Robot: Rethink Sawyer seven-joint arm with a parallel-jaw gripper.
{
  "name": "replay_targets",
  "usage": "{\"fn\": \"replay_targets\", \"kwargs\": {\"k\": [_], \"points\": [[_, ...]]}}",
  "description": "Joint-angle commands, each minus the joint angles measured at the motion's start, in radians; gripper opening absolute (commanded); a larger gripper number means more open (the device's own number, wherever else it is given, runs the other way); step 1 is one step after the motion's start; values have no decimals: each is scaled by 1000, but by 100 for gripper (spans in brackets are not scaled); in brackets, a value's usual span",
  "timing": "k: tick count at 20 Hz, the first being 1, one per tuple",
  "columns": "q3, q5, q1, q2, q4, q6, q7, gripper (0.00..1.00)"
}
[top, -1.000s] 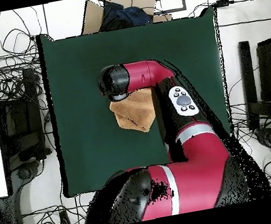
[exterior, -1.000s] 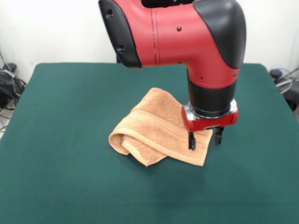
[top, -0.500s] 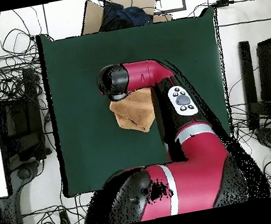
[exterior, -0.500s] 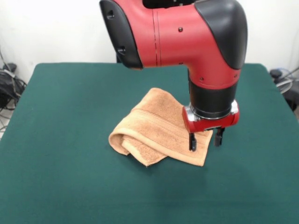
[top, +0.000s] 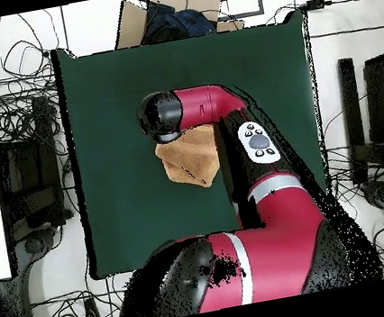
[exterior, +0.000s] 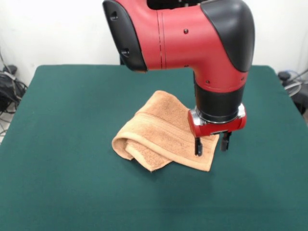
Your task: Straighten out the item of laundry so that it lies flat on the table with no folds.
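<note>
The green table (exterior: 57, 144) fills the front view, and in the overhead view the red arm (top: 265, 189) covers much of its middle and one side of the towel (top: 187, 162). The peach towel (exterior: 161, 130) lies near the table's centre, folded over itself with a rolled edge at one end. The gripper (exterior: 211, 144) hangs over the towel's corner, its two fingers spread apart, one in front of the cloth and one past its edge; whether they touch it is unclear

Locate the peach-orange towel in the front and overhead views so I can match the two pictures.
Front view: the towel lies folded near the middle of the table, beside and partly behind the gripper.
Overhead view: the towel is left of centre, partly covered by the arm.
Shared landmark: the arm's black wrist end over the towel.
</note>
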Motion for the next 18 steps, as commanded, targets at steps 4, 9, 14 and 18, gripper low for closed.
{"fn": "replay_targets", "kwargs": {"k": [4,9,14,18], "points": [[56,19,8,34,0,40,25,100],[39,6,16,60,-13,29,36,100],[35,1,14,96,-13,5,41,100],[41,4,11,98,-12,2,38,100]]}}
